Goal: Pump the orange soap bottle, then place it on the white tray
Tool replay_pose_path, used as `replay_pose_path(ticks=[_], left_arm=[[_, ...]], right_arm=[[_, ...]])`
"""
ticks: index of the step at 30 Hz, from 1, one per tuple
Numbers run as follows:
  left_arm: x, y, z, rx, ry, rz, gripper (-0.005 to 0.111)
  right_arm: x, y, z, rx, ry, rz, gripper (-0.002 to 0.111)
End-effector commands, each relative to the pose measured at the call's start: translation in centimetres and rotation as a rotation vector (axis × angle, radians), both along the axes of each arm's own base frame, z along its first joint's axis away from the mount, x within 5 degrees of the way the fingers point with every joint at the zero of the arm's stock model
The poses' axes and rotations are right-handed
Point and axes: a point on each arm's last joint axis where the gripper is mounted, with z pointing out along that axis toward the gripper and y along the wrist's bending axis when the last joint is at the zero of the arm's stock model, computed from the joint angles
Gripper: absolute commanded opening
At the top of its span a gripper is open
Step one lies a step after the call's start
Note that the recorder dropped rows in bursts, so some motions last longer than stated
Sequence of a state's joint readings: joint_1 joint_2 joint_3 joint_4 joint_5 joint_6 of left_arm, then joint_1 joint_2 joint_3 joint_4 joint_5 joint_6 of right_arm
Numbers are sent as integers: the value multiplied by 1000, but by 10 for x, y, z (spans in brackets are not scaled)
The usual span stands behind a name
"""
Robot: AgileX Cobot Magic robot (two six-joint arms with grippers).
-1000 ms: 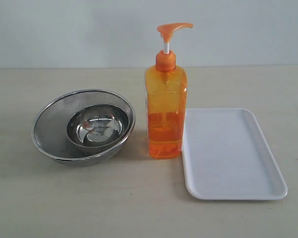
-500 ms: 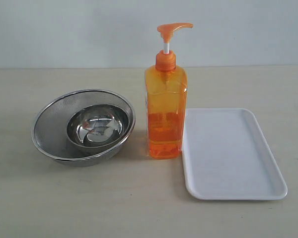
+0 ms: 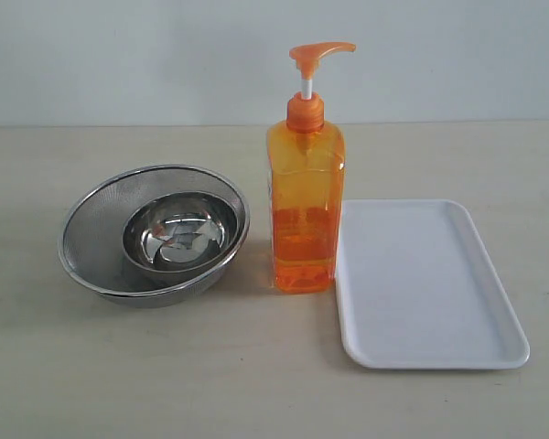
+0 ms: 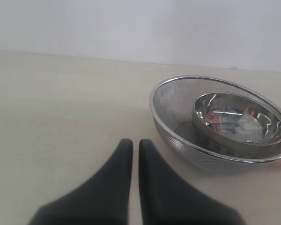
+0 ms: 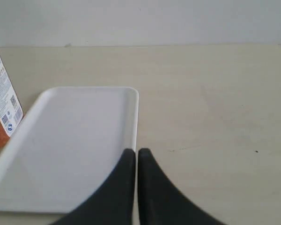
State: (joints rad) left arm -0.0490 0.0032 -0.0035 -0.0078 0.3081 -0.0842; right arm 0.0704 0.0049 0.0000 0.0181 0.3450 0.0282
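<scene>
Left gripper [image 4: 135, 143] sits at the lower middle of its wrist frame, dark jaws drawn together with only a sliver of gap and nothing between them, and right gripper [image 5: 136, 152] is at lower centre of its own frame, jaws closed tip to tip, empty.

No change detected since earlier views: orange soap bottle [image 3: 304, 210] unmoved, upright, just left of white tray [image 3: 430, 283].
</scene>
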Motion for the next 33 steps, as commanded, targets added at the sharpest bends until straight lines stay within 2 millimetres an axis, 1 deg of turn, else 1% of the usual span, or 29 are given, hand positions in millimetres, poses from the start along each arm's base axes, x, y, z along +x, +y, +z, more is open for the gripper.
replay_pose_path(ticks=[1, 4, 6, 9, 12, 13, 17, 20, 24, 27, 30, 32, 33], left_arm=[[0, 0, -1, -8, 0, 2, 5], [0, 0, -1, -8, 0, 2, 5], [0, 0, -1, -8, 0, 2, 5], [0, 0, -1, -8, 0, 2, 5], [0, 0, -1, -8, 0, 2, 5], [0, 0, -1, -8, 0, 2, 5], [0, 0, -1, -8, 0, 2, 5], [0, 0, -1, -8, 0, 2, 5], [0, 0, -1, -8, 0, 2, 5], [0, 0, -1, -8, 0, 2, 5], [0, 0, -1, -8, 0, 2, 5], [0, 0, -1, -8, 0, 2, 5], [0, 0, -1, -8, 0, 2, 5]], right_arm=[[0, 0, 1, -27, -14, 3, 0], [0, 0, 2, 0, -9, 3, 0], [-3, 1, 16, 15, -27, 6, 0], [-8, 1, 47, 28, -109, 8, 0], [-19, 1, 88, 69, -235, 13, 0], [-23, 0, 99, 78, -268, 16, 0], [-47, 1, 148, 136, -428, 38, 0], [-64, 1, 175, 189, -515, 63, 0], [-80, 0, 196, 216, -606, 77, 0], [-87, -1, 206, 230, -672, 77, 0], [-91, 0, 212, 312, -708, 97, 0], [-96, -1, 220, 385, -780, 113, 0], [-94, -2, 227, 429, -811, 120, 0]])
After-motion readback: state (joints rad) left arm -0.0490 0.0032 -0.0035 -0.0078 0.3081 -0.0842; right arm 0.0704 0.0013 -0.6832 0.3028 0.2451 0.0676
